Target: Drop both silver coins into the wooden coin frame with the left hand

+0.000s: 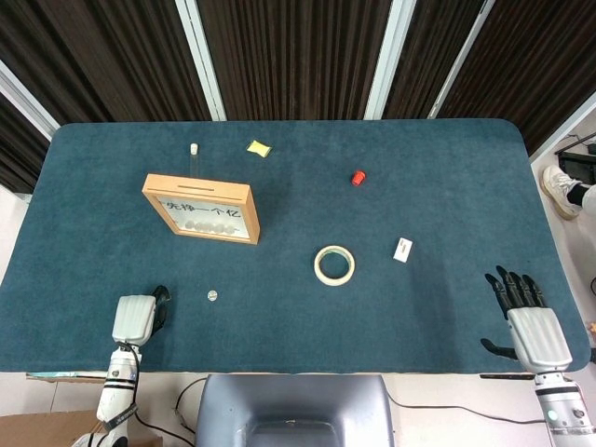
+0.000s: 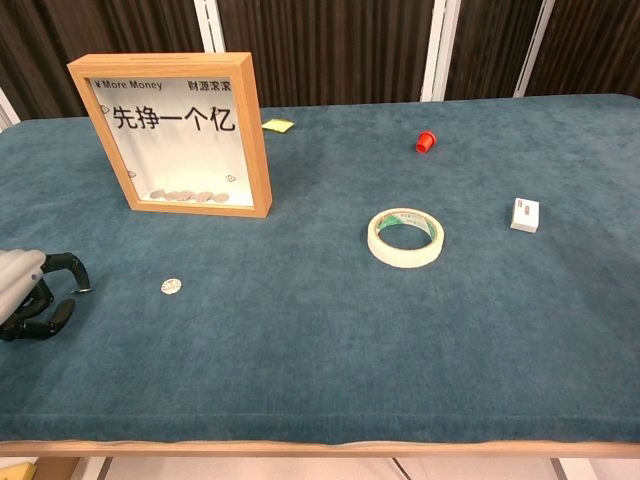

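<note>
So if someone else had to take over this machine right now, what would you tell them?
Left hand: fingers curled at the table's near left edge, apparently pinching a silver coin at its fingertips; hard to be sure.
Right hand: open, holding nothing, fingers spread at the near right edge.
Second silver coin: flat on the cloth, right of the left hand.
Wooden coin frame: upright at far left, several coins already at its bottom.
Left to do: both silver coins still to go in.
</note>
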Available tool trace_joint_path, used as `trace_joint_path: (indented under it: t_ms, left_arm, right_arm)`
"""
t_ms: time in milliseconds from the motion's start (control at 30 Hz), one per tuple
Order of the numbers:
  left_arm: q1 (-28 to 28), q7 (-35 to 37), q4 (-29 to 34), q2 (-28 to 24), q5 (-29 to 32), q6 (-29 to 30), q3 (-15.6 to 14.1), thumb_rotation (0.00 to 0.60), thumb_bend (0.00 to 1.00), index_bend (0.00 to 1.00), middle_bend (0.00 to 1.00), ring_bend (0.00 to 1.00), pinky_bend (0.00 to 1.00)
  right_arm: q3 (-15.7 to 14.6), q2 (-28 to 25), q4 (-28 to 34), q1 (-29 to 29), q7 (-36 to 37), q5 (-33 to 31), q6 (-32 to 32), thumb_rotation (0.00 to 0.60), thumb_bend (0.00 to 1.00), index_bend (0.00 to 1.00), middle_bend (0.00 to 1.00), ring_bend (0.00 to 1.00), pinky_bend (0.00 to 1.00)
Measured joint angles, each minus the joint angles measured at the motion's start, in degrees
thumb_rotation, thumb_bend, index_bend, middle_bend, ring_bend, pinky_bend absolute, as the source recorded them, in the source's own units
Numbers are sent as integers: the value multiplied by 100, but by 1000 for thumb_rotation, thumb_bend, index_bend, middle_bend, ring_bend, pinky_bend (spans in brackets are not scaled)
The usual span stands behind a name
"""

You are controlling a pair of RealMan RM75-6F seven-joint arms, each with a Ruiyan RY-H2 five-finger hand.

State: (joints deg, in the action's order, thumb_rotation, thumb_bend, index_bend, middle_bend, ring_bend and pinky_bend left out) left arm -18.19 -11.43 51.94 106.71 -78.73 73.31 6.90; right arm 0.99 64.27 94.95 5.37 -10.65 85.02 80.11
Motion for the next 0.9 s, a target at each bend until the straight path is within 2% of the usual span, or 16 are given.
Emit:
trace_joint_path:
  t_ms: [267, 900]
  left_arm:
    - [-50, 100, -215, 102, 50, -31, 51, 600, 388, 511, 1000, 1000, 1000]
    - [-91, 325, -428, 200, 27, 117, 103, 600, 390, 534, 1000, 1000, 1000]
  right_arm:
    - [2, -8, -8, -8, 5, -14, 3, 600, 177, 0, 0, 0, 0]
    - [-4, -13, 9, -15, -18, -15, 1, 600, 177, 0, 0, 0, 0]
